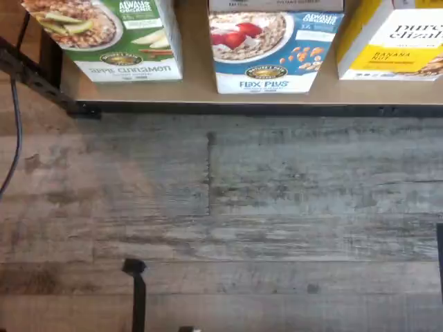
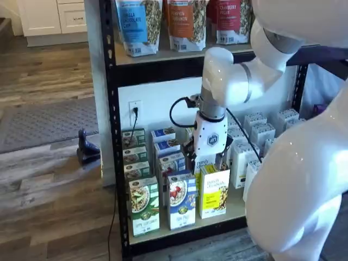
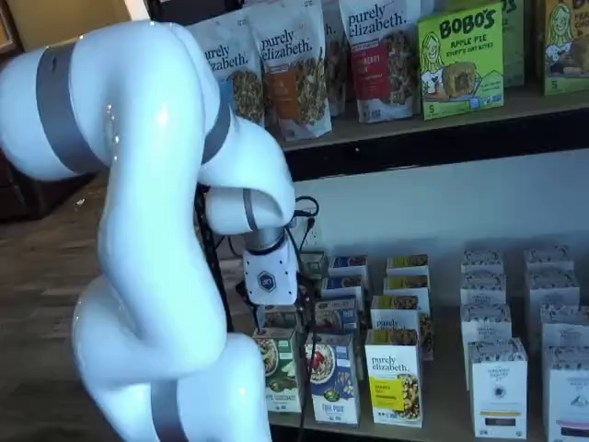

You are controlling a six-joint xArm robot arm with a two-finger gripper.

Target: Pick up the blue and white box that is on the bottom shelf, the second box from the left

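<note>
Grey weathered wood-plank floor (image 1: 263, 207) runs up to the light tan bottom shelf (image 1: 197, 86), where the blue and white cereal box (image 2: 181, 200) stands between green (image 2: 144, 206) and yellow (image 2: 215, 191) cartons. White gripper (image 2: 206, 157) above it, fingers spread.

Light tan bottom shelf (image 2: 179, 231) of a black metal rack, edged by a black steel beam, is carrying rows of upright cartons, one behind another, in both shelf views. Standing at its front edge: a green-and-white cereal carton (image 2: 144, 206), just beside it the tall blue and white box (image 2: 181, 200) showing a bowl with red berries, then a yellow-and-white carton (image 2: 215, 191). White cartons (image 3: 498, 387) are standing further along. Grey wood-plank floor (image 1: 221, 207) is lying below, bearing a black cable (image 1: 14, 138).
</note>
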